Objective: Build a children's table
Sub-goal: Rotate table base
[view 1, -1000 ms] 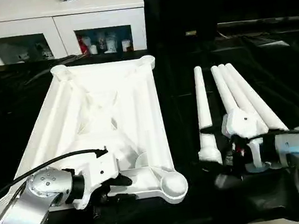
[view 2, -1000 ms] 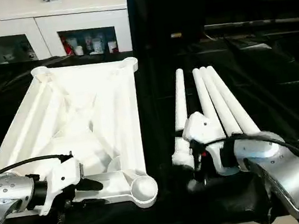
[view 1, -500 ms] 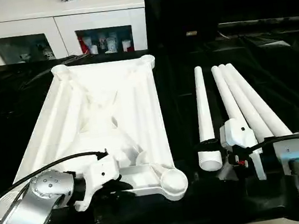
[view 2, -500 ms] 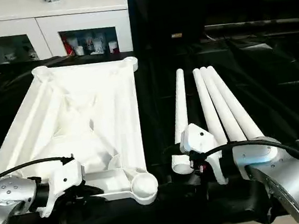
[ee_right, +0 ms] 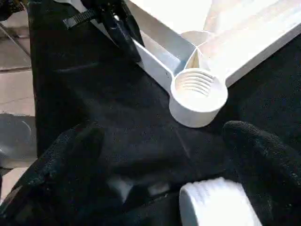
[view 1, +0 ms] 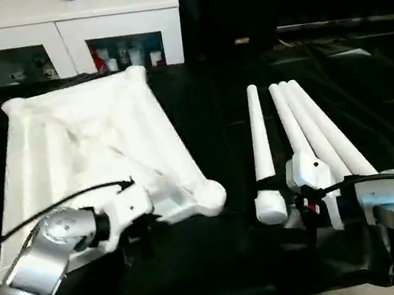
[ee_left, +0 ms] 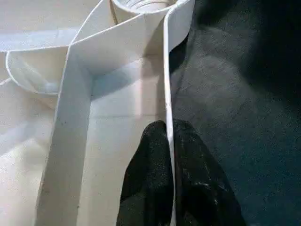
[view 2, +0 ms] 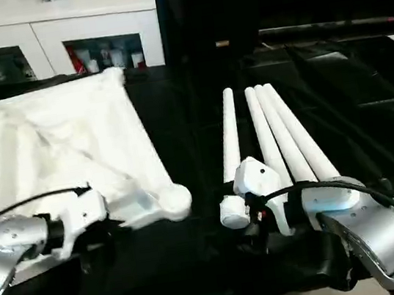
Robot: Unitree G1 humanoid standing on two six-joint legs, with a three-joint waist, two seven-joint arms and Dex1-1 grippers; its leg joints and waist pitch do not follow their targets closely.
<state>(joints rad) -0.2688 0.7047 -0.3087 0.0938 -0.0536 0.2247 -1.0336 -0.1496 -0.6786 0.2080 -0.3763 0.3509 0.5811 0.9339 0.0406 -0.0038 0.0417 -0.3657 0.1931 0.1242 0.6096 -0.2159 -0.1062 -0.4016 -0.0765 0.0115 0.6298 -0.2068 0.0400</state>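
The children's table top lies upside down on the left of the black table, skewed, with a round corner socket nearest the legs. My left gripper is shut on the top's thin near rim, one black finger on each side of it. Four white legs lie to the right, one apart and three side by side. My right gripper stands open astride the thick threaded end of the single leg. It faces the threaded socket.
The black cloth of the work table runs to a front edge close to me, with pale floor below. A white cabinet with glass doors stands behind the table. Dark wrinkled cloth separates the top from the legs.
My left gripper has shut on the top's near rim. The top has swung, its near right corner moving left and away from me. The right gripper has stayed open at the leg's end.
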